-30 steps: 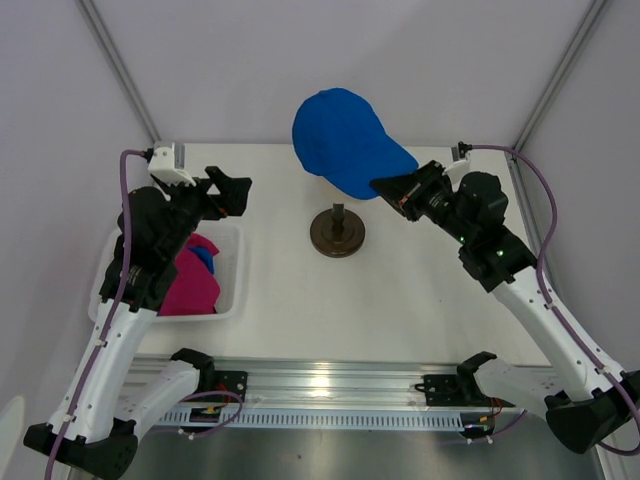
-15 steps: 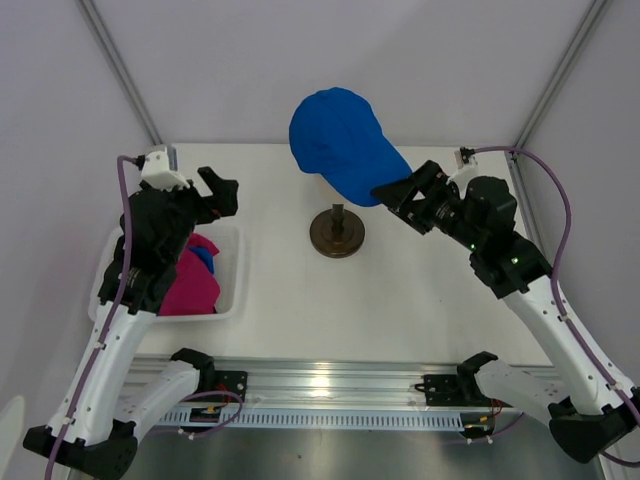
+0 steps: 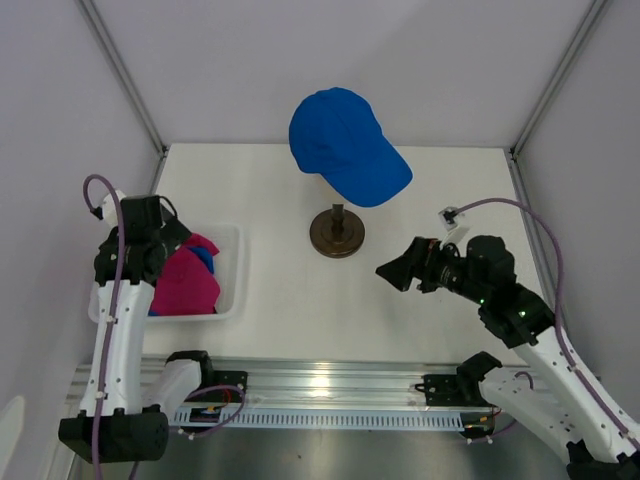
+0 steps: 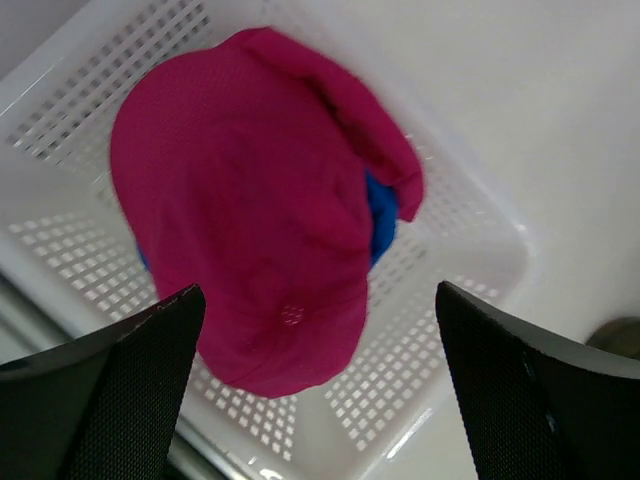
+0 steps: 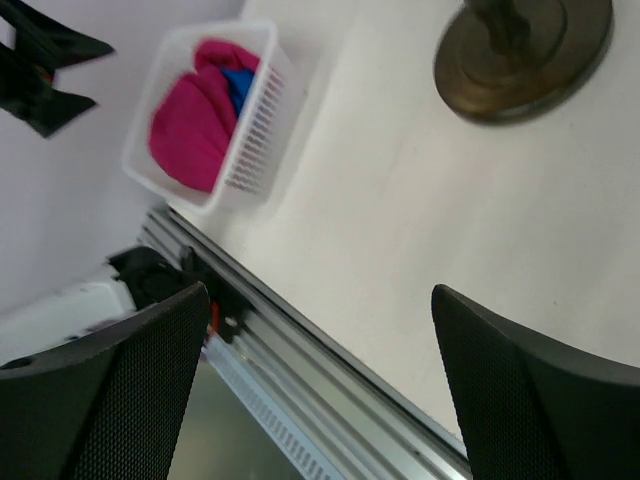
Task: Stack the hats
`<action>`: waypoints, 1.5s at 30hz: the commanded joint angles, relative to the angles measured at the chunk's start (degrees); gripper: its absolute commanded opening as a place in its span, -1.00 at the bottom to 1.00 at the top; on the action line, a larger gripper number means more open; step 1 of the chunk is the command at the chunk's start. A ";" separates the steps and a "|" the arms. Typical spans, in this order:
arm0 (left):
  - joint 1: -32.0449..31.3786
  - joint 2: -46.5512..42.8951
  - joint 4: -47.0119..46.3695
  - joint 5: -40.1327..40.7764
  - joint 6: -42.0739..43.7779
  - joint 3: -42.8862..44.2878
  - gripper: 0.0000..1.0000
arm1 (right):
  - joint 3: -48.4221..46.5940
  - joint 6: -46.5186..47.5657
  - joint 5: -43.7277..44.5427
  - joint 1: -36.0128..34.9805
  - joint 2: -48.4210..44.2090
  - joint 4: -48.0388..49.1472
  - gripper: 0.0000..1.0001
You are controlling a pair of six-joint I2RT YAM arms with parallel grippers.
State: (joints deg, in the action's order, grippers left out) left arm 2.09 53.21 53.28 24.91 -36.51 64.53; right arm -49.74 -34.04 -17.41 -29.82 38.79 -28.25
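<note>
Raised high, well right of the white basket (image 3: 238, 275) and farther back: a bright blue cap (image 3: 340, 140), crown rounded out full, curved brim sloping down to the right and toward the near side.

Inside the basket, on top: a magenta pink cap (image 4: 250, 240), crown up, soft and slightly crumpled, covering most of the floor. Tucked under its edge, mostly covered: a sliver of a second blue cap (image 4: 382, 215). Toward the basket's far end, one more pink fold; cannot tell whether a separate cap or a brim.

a white table (image 3: 300, 300) bears a plastic basket (image 3: 237, 275) beneath the left fingers (image 4: 110, 400), a dark round stand (image 3: 337, 233) ahead of the right fingers (image 5: 100, 390).
</note>
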 commanded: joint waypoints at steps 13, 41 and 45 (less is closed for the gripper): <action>3.01 4.24 6.14 -13.83 -0.05 -10.48 0.99 | 0.96 8.38 1.87 -10.34 18.24 22.70 0.97; 2.84 5.67 9.74 -27.76 24.20 28.07 -0.93 | -6.95 5.56 -2.80 -14.03 18.70 31.24 0.99; 2.49 6.64 6.94 -48.84 29.47 33.37 -0.77 | -10.73 6.35 -2.11 -15.17 19.05 29.67 0.99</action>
State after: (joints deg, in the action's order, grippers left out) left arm 4.73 58.52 60.18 -5.04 -14.04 95.57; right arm -55.40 -27.79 -18.96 -44.16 58.19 -2.24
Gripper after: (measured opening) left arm 0.077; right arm 0.993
